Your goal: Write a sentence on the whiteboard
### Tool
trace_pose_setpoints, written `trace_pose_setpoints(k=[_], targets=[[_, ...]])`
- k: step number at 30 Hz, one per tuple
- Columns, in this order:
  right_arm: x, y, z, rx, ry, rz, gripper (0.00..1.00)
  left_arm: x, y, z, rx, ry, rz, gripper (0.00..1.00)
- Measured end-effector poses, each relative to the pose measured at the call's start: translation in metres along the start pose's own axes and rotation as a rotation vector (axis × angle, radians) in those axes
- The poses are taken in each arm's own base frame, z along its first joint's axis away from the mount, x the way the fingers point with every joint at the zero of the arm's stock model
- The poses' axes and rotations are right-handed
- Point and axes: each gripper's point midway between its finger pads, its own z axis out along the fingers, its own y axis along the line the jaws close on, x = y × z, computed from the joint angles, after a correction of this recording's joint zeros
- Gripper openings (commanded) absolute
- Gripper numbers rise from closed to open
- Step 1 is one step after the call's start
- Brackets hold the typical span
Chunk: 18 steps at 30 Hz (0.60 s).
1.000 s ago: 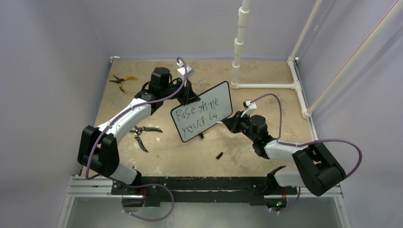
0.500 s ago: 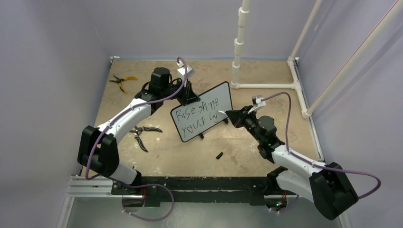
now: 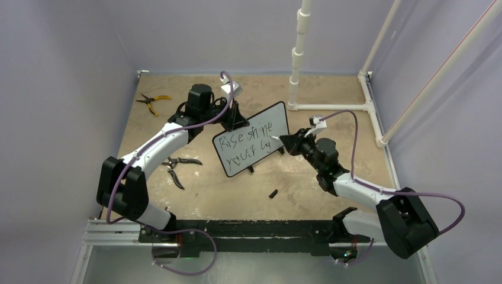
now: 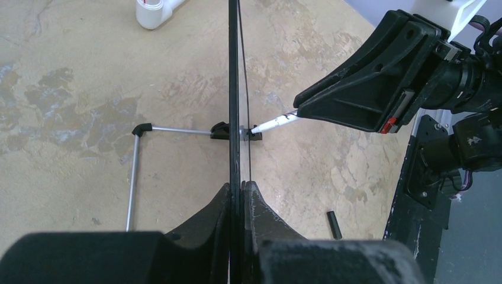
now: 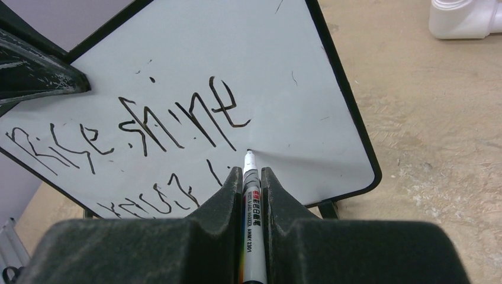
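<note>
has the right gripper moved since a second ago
Yes: the right gripper has shifted up the small black-framed whiteboard, toward the white pipe frame.

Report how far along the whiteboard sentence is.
Done: black handwritten lettering reads roughly "Rise shine" on the first line, with a second line begun below. In hand: the left gripper holds the small black-framed whiteboard upright by its edge, while the right gripper has the tip of a white marker pen against the board, right of that line's last stroke. Left: finishing the second line.
</note>
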Motion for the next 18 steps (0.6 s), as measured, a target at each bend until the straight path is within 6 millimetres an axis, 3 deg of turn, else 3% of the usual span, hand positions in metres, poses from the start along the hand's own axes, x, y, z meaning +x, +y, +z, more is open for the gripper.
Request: trace_pose_setpoints(k=[10, 18], targets=[[0.003, -0.001, 0.0, 0.004, 0.006, 0.0, 0.0, 0.0, 0.0, 0.0, 0.0, 0.0, 0.0, 0.0], [0.027, -0.015, -0.005, 0.038, 0.066, 0.006, 0.0, 0.0, 0.0, 0.0, 0.0, 0.0, 0.0, 0.0]])
